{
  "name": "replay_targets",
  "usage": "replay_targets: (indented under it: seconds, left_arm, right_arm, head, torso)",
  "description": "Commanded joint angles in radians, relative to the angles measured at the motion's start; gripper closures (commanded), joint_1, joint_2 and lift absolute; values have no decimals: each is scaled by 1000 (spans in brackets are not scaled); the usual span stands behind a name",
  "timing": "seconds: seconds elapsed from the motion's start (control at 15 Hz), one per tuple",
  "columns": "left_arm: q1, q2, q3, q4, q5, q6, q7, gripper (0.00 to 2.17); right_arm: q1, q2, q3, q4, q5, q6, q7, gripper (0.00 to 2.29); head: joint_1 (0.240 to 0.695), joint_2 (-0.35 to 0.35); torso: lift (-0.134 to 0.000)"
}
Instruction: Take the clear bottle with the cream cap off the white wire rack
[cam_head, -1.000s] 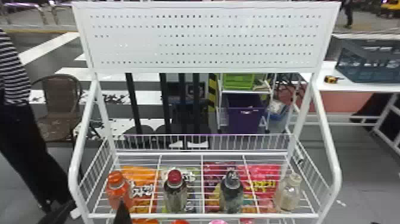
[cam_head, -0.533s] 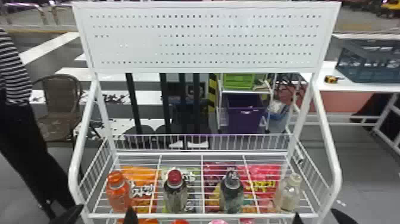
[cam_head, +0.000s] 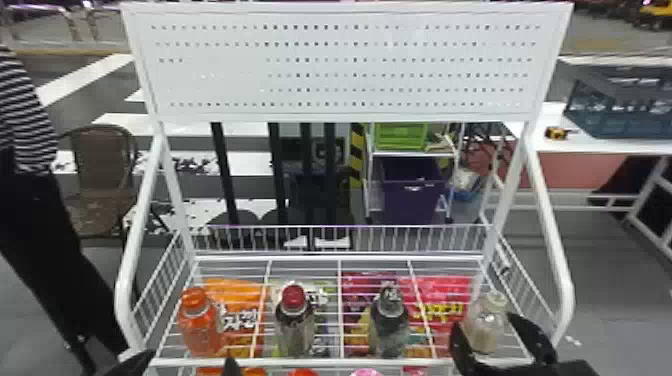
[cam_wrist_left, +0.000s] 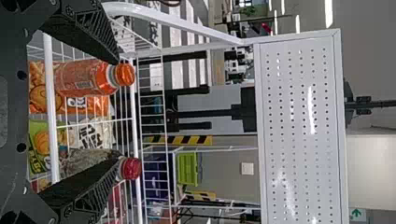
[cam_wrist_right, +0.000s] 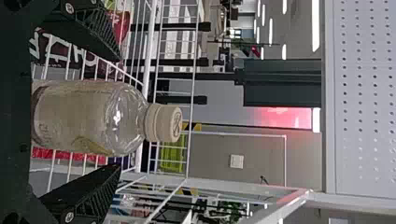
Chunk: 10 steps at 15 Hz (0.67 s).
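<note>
Four bottles stand upright in one row on the wire shelf (cam_head: 340, 361) of the white rack (cam_head: 555, 240) in the head view. Counting from my left, they are the orange bottle (cam_head: 200, 330), the red-capped bottle (cam_head: 295, 330), the dark-capped bottle (cam_head: 390, 327) and the clear bottle with the cream cap (cam_head: 484, 332). This last one is at the right end of the shelf, and my right gripper (cam_head: 484, 324) is around it, one finger at each side. My left gripper (cam_head: 186, 361) is at the front edge of the shelf, near the orange bottle. Colourful snack bags (cam_head: 242, 300) can be seen through the wires, and the perforated panel (cam_head: 225, 85) is above. Behind the rack are a green crate (cam_head: 400, 136) and a purple bin (cam_head: 412, 200).

In the left wrist view, the jaws of my left gripper (cam_wrist_left: 117, 111) are wide apart and have hold of nothing. The orange bottle is beyond them, and one finger covers a part of the red-capped bottle.

In the right wrist view, the clear bottle is between the fingers of my right gripper (cam_wrist_right: 118, 113). These jaws are open, a bit wider than the bottle; some space is visible on both sides, so they do not grip it.
</note>
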Motion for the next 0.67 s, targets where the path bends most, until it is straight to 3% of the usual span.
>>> replay_targets:
  seconds: [0.0, 0.07, 0.13, 0.2, 0.27, 0.47, 0.6]
  left_arm:
    - [-7, 1, -4, 2, 0, 16, -1, 144]
    - [-7, 3, -4, 2, 0, 16, -1, 144]
    - [-10, 4, -4, 2, 0, 19, -1, 144]
    - [-11, 8, -4, -1, 0, 31, -1, 144]
    - [-11, 12, -4, -2, 2, 31, -1, 144]
    - [-11, 12, -7, -2, 2, 31, -6, 144]
    - [-11, 17, -15, -2, 0, 28, -4, 144]
  right_arm:
    - [-53, 1, 13, 34, 27, 46, -13, 127]
    - [-55, 1, 16, 26, 30, 83, -22, 265]
    - [-53, 1, 18, 9, 30, 114, -28, 741]
    - [-46, 1, 33, -6, 30, 114, -71, 1413]
    - [-34, 1, 36, -31, 31, 114, -90, 1781]
    - [11, 1, 36, -118, 30, 154, -90, 1808]
    - [63, 1, 36, -239, 25, 172, -90, 1804]
  head:
    - [499, 0]
    - [499, 0]
    - [499, 0]
    - [499, 0]
    - [499, 0]
    - [499, 0]
    - [499, 0]
  torso:
    - [0]
    - [0]
    - [0]
    - [0]
    - [0]
    - [0]
    - [0]
